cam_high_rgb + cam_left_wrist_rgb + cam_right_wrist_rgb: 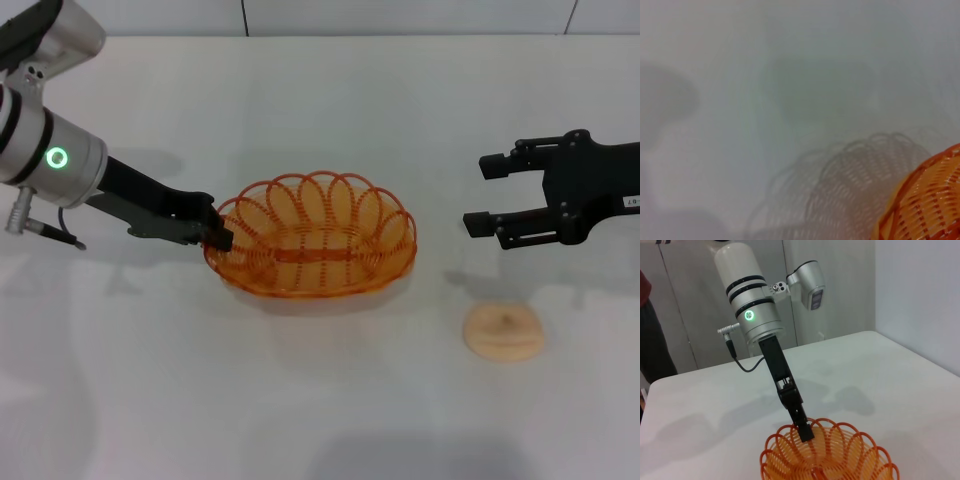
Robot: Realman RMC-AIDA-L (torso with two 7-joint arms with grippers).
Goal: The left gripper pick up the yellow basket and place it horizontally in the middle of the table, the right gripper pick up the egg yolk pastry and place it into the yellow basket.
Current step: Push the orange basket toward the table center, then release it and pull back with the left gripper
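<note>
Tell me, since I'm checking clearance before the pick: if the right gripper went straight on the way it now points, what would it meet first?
Probably the yellow basket. The open right gripper points toward the robot's left, at its near rim; height is unclear. The egg yolk pastry lies off that line.

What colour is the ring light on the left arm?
Green; the ring light shows best in the right wrist view.

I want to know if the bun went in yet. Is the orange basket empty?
Empty. The yellow basket shows only bare wire inside, and the egg yolk pastry lies on the table beside it, below the open right gripper.
</note>
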